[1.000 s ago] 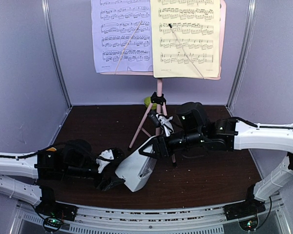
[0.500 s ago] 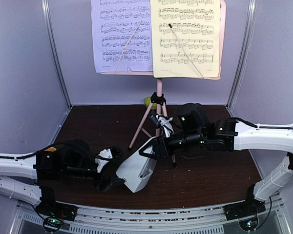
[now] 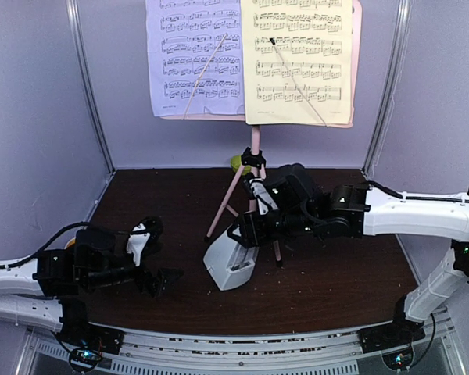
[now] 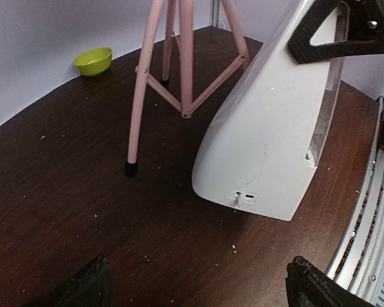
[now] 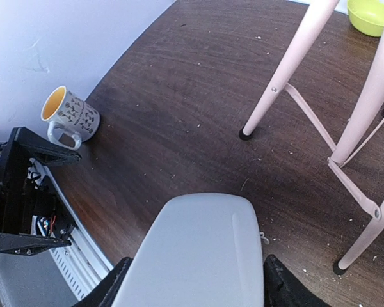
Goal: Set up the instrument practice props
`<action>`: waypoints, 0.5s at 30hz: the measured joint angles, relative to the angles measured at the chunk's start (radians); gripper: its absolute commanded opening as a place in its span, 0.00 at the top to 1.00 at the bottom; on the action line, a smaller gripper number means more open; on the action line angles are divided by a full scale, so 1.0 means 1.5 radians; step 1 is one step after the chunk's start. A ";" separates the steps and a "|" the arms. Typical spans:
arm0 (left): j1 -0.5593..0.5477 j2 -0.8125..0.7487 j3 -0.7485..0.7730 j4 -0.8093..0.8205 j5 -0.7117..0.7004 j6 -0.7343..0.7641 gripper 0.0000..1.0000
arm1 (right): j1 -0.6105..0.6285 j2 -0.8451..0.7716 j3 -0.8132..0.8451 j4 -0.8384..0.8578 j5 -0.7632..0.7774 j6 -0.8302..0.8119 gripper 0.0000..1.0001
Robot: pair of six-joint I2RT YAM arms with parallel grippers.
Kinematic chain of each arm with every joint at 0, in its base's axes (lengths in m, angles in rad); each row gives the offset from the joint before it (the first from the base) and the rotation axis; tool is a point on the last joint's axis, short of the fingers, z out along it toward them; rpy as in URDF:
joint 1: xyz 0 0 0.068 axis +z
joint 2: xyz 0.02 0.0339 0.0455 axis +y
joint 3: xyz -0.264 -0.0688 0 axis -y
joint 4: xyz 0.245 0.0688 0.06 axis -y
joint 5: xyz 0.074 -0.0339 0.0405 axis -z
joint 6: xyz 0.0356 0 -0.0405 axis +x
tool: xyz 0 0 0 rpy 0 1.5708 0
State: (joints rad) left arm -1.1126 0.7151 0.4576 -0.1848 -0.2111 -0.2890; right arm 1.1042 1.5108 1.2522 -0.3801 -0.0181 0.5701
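The left pincer (image 3: 158, 254) sits low over the worktop (image 3: 336, 281) with its jaws spread wide and nothing between them. In its wrist view, the two dark fingertips (image 4: 89, 288) stand at the bottom corners with bare wood between them.

Ahead of this pincer, and clear of it, is the grey metronome (image 4: 269, 141). Its broad base is held up off the worktop and its narrow top leans away.

The right pincer (image 3: 242, 234) grips the top of the metronome (image 3: 233, 262), with one finger on each side of the grey body (image 5: 198, 249).

Just beyond the right pincer stand the legs of the pink tripod music stand (image 5: 288, 70), with black feet on the wood. One foot lies to the left of the metronome as the left pincer sees it (image 4: 131, 167).

Off to the right pincer's left, by the wall, is a white mug with an orange inside (image 5: 67, 115). Farther past the tripod legs a small lime-green bowl (image 4: 93, 61) rests near the back wall.

High above both pincers, on the stand's desk, hang a lavender sheet-music page (image 3: 194, 58) and a pale-yellow page (image 3: 297, 62) side by side.
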 measured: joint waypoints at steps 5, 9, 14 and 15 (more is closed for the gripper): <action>0.021 0.011 0.001 -0.030 -0.059 -0.054 0.04 | 0.024 0.098 0.134 -0.096 0.100 0.048 0.85; 0.037 0.013 0.001 -0.046 -0.082 -0.091 0.04 | 0.043 0.196 0.257 -0.182 0.173 0.081 0.83; 0.044 0.014 0.000 -0.043 -0.082 -0.112 0.04 | 0.060 0.264 0.325 -0.245 0.205 0.107 0.77; 0.044 0.014 -0.002 -0.038 -0.080 -0.114 0.04 | 0.061 0.269 0.328 -0.254 0.205 0.109 0.73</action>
State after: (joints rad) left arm -1.0462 0.7368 0.4545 -0.2413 -0.3309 -0.4599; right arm 1.1957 1.9141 1.7447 -0.7612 0.2901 0.7334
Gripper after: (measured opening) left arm 0.959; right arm 0.617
